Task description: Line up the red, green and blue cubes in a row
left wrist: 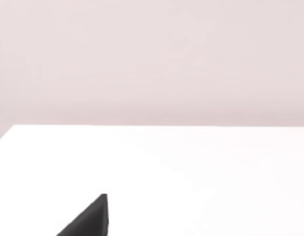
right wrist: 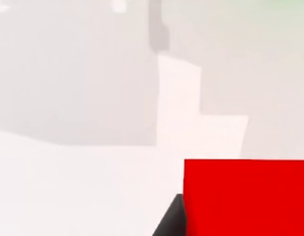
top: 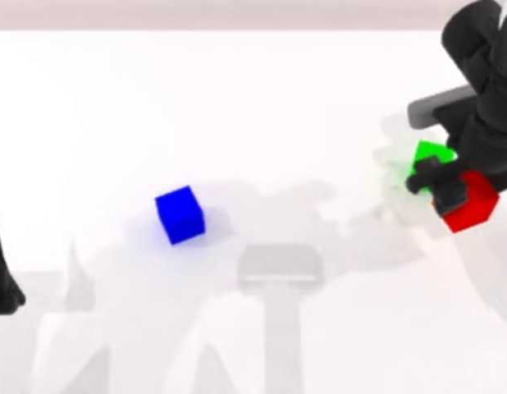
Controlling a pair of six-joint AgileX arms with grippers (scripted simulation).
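Red cube (right wrist: 246, 196) fills the right hand (top: 438, 182), green cube (top: 428, 156) beside.

The red cube (top: 471, 205) lies at the desk's (top: 237, 98) right side. The green cube (top: 430, 156) sits just beside it, up-left; the blue cube (top: 180, 215) lies well apart to its left.

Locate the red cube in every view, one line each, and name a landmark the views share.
Top view: red cube at the table's right side, under the right tool, beside the green cube.
Left wrist view: not in it.
Right wrist view: red cube fills the near corner.
Shared landmark: the white table.
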